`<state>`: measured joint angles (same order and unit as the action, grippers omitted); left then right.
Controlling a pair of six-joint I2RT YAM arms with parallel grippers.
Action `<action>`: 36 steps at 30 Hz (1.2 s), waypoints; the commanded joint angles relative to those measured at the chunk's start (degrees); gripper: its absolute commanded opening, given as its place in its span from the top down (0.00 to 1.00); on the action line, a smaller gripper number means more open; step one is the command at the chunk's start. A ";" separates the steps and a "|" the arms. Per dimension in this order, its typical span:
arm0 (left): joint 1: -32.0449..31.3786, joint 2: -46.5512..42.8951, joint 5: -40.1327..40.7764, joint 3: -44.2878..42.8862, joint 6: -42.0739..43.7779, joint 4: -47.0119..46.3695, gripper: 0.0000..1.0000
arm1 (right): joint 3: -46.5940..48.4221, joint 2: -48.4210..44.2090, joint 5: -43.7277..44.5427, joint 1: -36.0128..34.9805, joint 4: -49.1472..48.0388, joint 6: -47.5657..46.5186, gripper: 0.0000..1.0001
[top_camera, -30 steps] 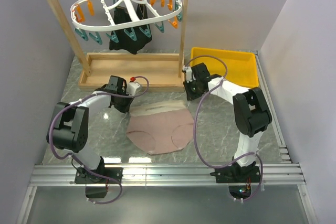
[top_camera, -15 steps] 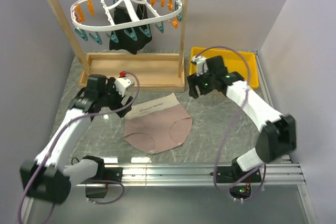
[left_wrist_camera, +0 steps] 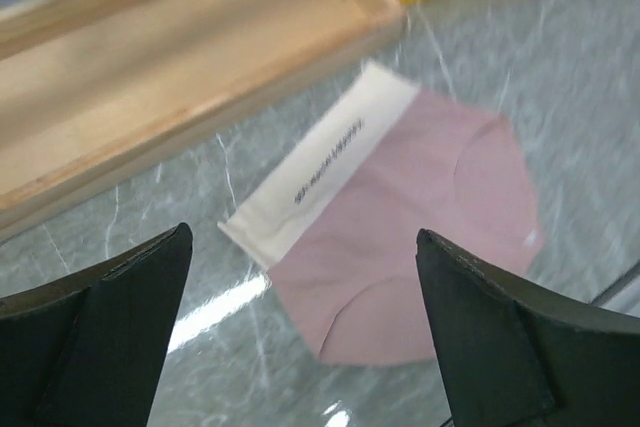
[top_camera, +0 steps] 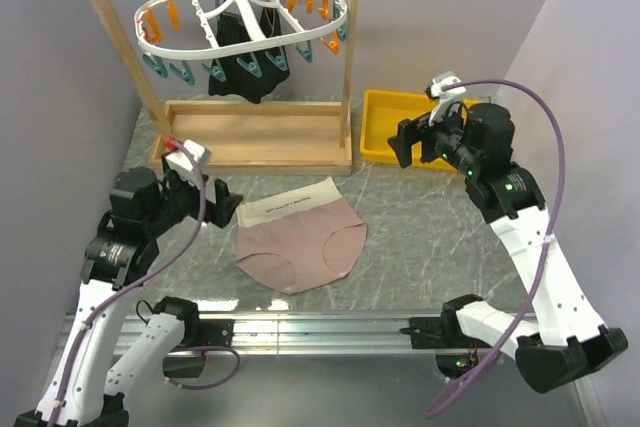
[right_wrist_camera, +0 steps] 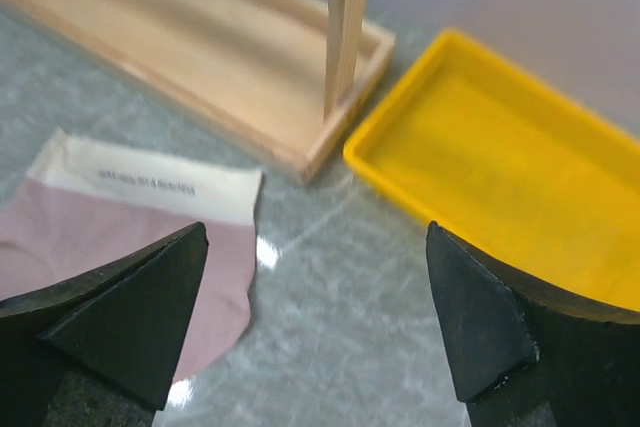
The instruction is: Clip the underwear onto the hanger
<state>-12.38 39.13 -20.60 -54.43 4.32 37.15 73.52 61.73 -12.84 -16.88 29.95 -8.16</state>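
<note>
Across the table (top_camera: pixel 430 237), both arms have lifted up and outward, away from the cloth they were bent over a second ago. The wooden rack (top_camera: pixel 250 142) and the hanger (top_camera: pixel 140 27) on it look unchanged, with nothing pink clipped on. The underwear (top_camera: pixel 300 247) lies flat and alone just in front of the rack, its waistband toward it. The left fingers (left_wrist_camera: pixel 110 327) and right fingers (right_wrist_camera: pixel 110 317) are spread apart and empty, so the real pick-up probably has yet to begin.
</note>
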 commanded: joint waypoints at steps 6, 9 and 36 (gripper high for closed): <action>2.44 4.36 14.25 -16.56 -19.25 -9.73 0.05 | 3.47 -0.39 -14.58 -3.75 -13.17 0.25 0.05; 3.94 7.62 16.90 -22.46 -23.46 -9.81 0.07 | 3.39 1.37 -13.01 -9.28 -16.67 -0.45 0.07; 19.50 16.94 5.31 -28.36 -39.04 -24.14 0.55 | 31.33 34.50 -8.08 -30.13 -38.48 12.38 0.20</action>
<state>6.83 56.18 -17.65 -79.64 -35.33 14.61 101.10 95.66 -20.75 -45.45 -4.10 2.76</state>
